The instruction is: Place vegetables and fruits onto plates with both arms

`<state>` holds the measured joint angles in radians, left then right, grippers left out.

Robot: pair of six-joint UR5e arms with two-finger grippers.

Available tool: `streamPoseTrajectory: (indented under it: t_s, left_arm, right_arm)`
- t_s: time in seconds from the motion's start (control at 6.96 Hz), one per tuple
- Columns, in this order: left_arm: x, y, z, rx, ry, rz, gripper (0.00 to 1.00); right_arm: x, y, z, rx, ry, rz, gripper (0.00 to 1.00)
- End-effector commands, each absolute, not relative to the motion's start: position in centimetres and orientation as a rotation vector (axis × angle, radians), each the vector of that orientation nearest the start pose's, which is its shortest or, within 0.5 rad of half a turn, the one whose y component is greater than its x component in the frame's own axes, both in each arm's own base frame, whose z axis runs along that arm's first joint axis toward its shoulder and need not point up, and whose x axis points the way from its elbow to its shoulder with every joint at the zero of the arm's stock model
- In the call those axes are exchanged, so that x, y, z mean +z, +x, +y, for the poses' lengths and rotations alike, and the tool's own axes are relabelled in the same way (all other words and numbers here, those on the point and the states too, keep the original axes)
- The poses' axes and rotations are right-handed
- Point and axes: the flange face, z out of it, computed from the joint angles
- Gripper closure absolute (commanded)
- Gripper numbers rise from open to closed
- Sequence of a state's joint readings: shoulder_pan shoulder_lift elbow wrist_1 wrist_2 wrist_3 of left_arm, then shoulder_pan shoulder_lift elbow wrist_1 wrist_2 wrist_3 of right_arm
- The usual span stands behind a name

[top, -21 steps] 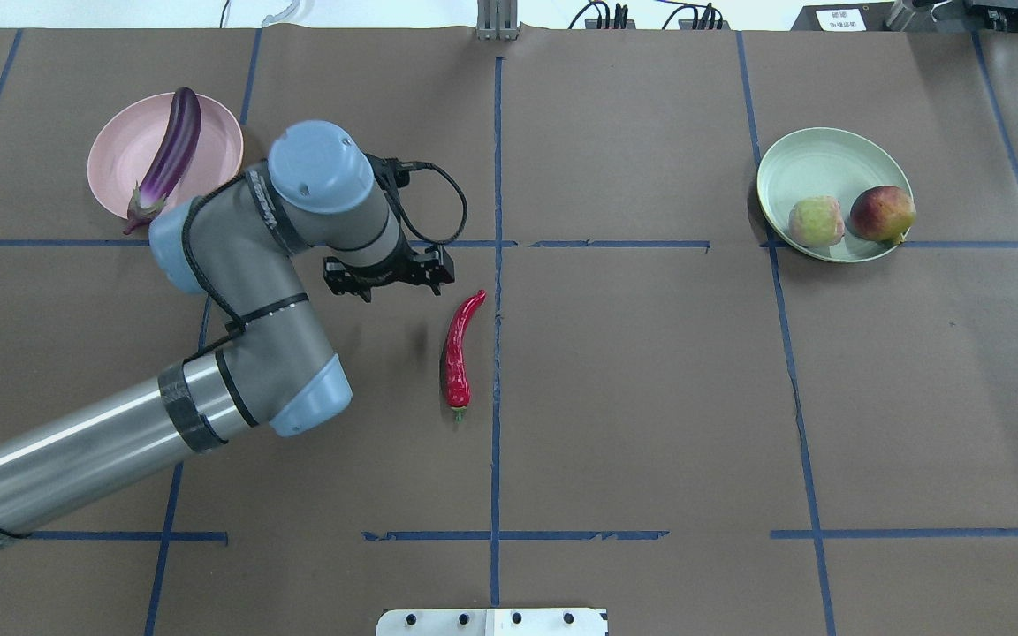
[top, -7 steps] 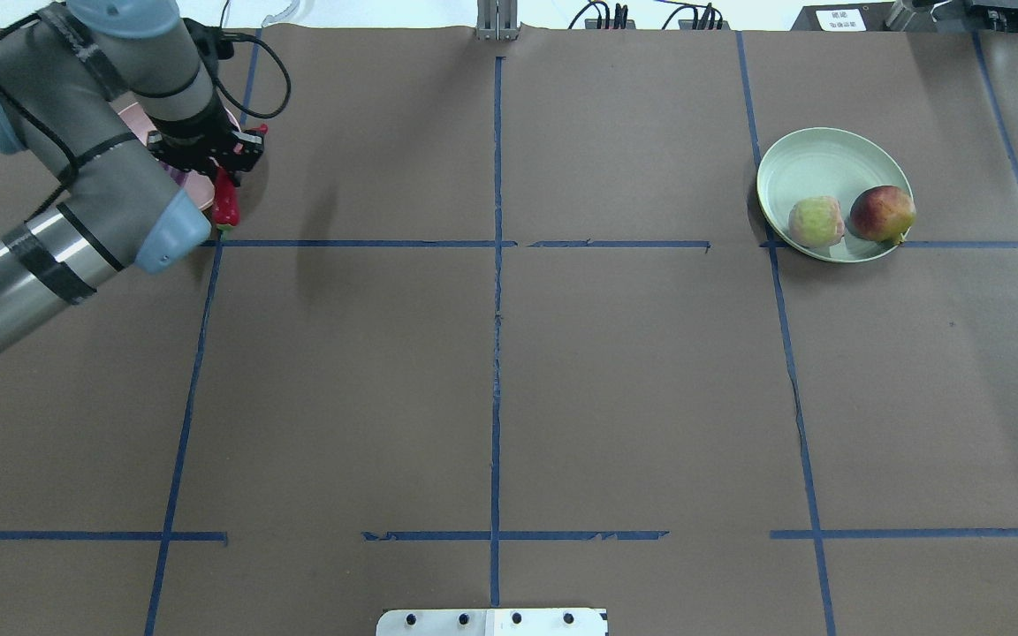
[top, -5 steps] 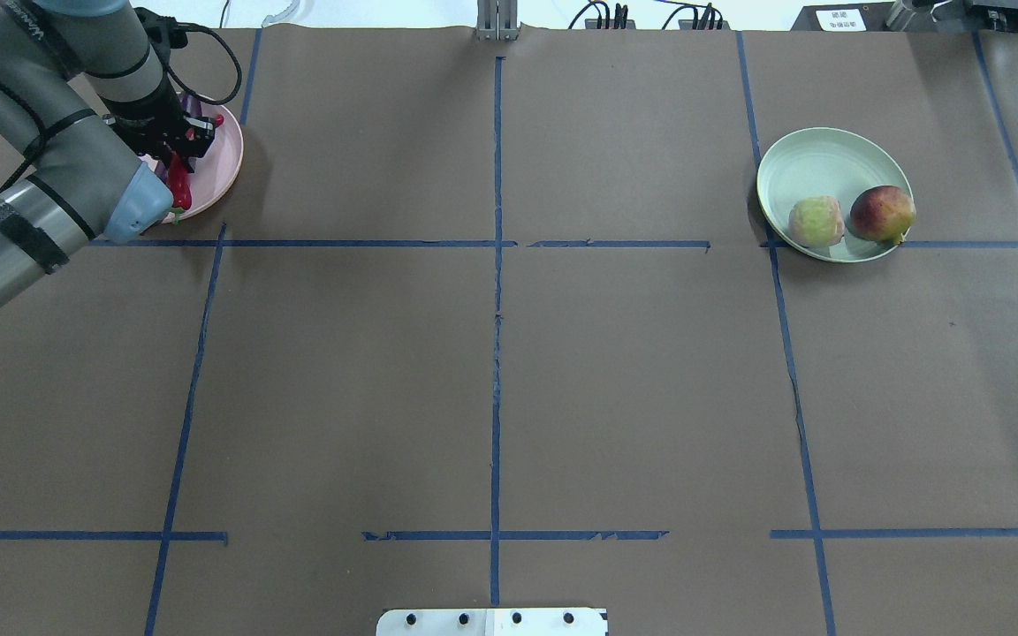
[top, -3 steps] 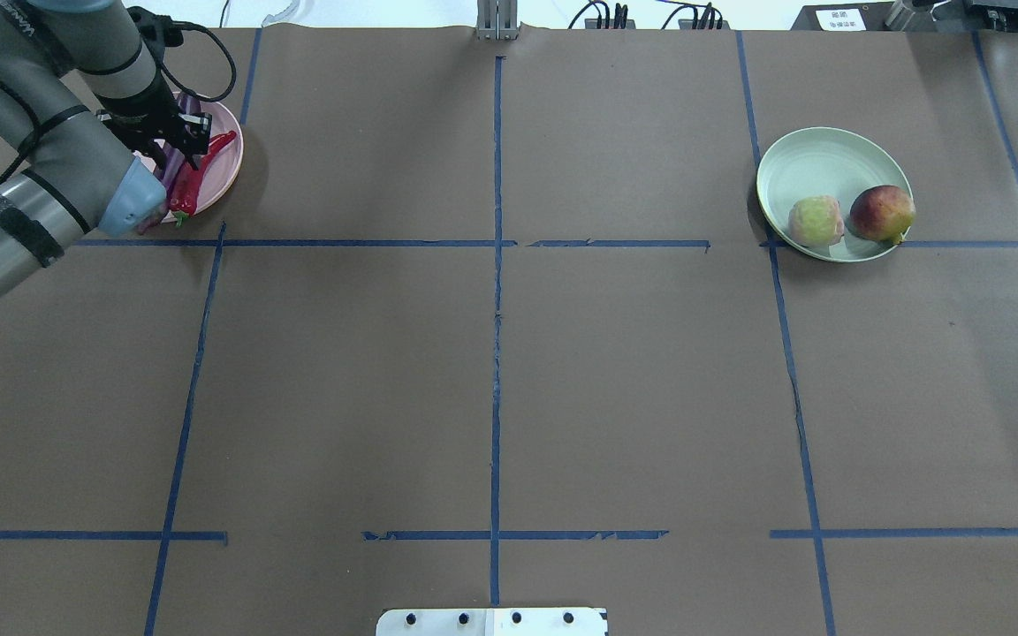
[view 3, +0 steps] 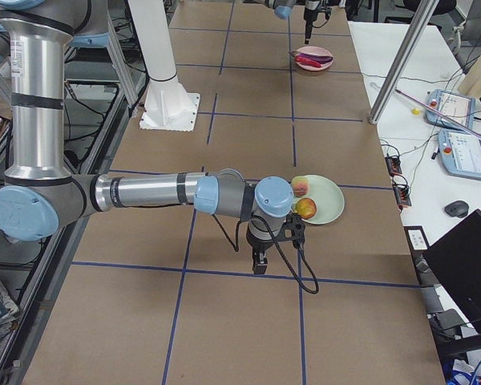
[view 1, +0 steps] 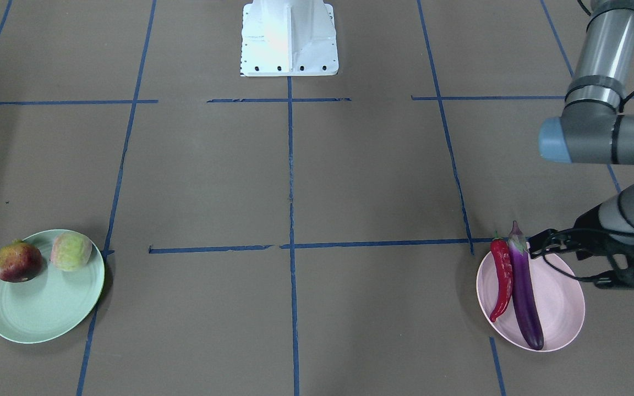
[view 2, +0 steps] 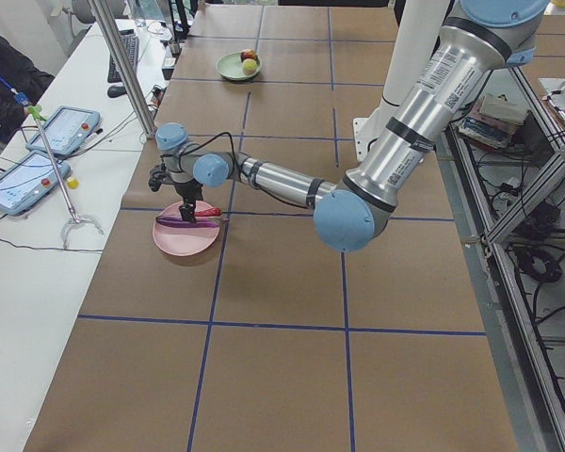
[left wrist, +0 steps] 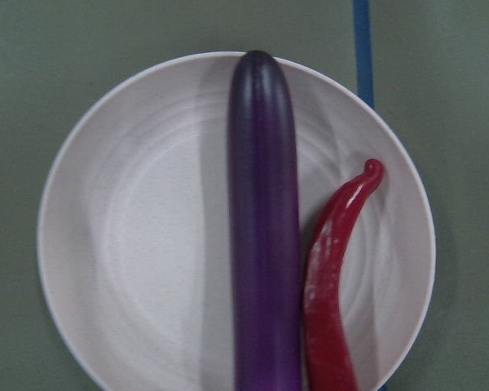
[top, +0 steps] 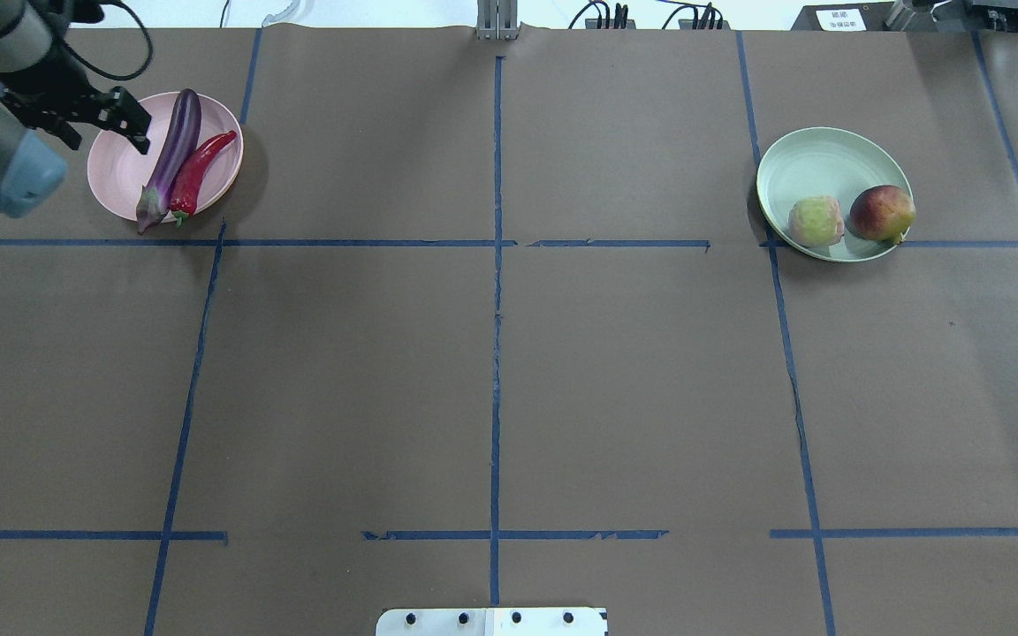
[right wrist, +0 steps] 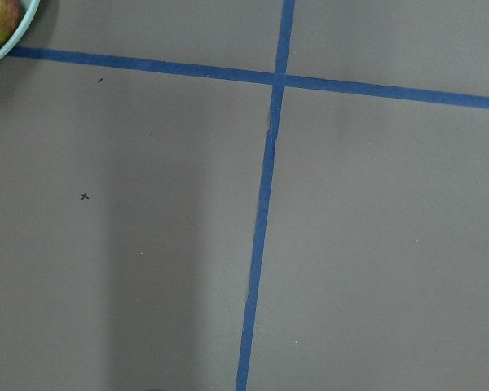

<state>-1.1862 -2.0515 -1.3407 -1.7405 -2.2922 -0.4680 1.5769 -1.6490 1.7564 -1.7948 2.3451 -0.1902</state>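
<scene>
Blue tape (top: 495,397) grids the brown paper (top: 633,389). At its far side the eggplant (top: 171,150) and chili pepper (top: 198,172) lie touching on the pink plate (top: 116,168), with the left gripper (top: 102,132) spread and empty beside them; the peach (top: 816,221) and pomegranate (top: 882,213) share the green plate (top: 814,163). I cannot tell whether the right gripper (view 3: 260,261) is spread or closed

A robotics lab: a left arm (view 2: 405,122) and a right arm (view 3: 144,192) beside a white pedestal (view 3: 160,64), a table papered brown (top: 650,397) and gridded with blue tape (top: 495,353), aluminium posts (view 2: 122,66) along its far edge, and teach pendants (view 2: 64,130) and a seated operator (view 2: 5,71) at a white side bench (view 2: 38,282).
</scene>
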Motion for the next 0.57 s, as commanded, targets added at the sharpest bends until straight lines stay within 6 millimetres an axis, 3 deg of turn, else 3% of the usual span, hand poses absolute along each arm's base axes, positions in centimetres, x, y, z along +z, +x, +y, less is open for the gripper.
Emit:
streamPoseTrajectory:
  t_s: [0.0,0.14,0.29,0.43]
  left_arm:
    - [48.7,8.3,-63.8,0.107,0.124,0.818,0.00]
    - [51.3,4.3,-59.4,0.175,0.107,0.784,0.00]
    - [53.1,0.0,-56.2,0.155,0.110,0.776,0.00]
    - [55.4,-2.2,-53.0,0.113,0.089,0.776,0.00]
  right_arm:
    - [62.6,6.6,-44.7,-0.128,-0.035,-0.781,0.00]
    - [62.6,6.6,-44.7,-0.128,-0.035,-0.783,0.00]
    - [62.6,6.6,-44.6,-0.129,-0.034,-0.781,0.00]
    - [62.6,6.7,-44.7,-0.127,-0.034,-0.781,0.00]
